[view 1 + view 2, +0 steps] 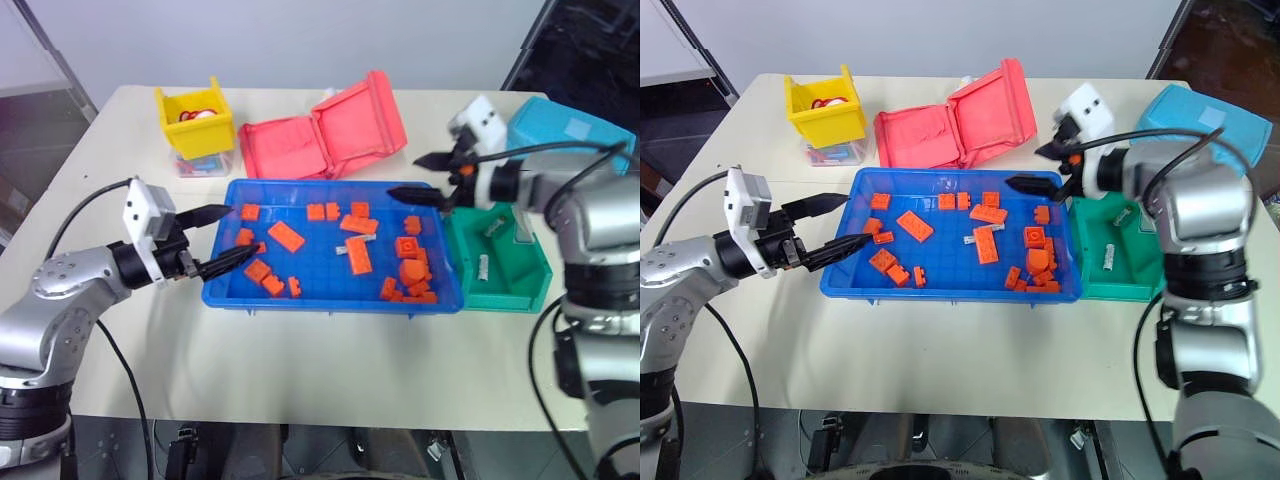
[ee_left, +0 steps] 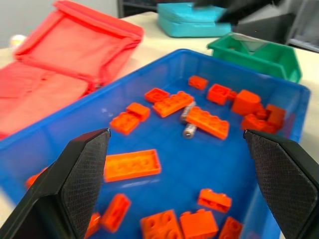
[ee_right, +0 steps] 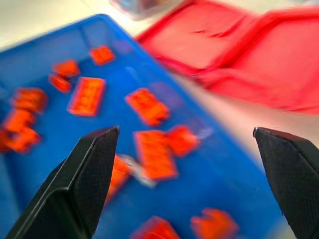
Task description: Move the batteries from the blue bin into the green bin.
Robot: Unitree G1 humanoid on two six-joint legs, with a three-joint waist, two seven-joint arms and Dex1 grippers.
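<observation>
The blue bin (image 1: pixel 330 298) sits mid-table, scattered with orange bricks (image 1: pixel 286 236). Two silvery batteries lie among them near the middle, seen close up as batteries beside a long brick. The green bin (image 1: pixel 520 285) stands against the blue bin's right side with two batteries (image 1: pixel 484 266) inside. My left gripper (image 1: pixel 240 232) hangs open and empty over the blue bin's left rim. My right gripper (image 1: pixel 405 176) is open and empty above the blue bin's far right corner, pointing left and slightly down.
At the back left a yellow bin (image 1: pixel 195 120) rests on a clear box. An opened red pouch (image 1: pixel 330 135) lies behind the blue bin, and a light-blue pouch (image 1: pixel 565 135) behind the green bin. Bare table runs along the front edge.
</observation>
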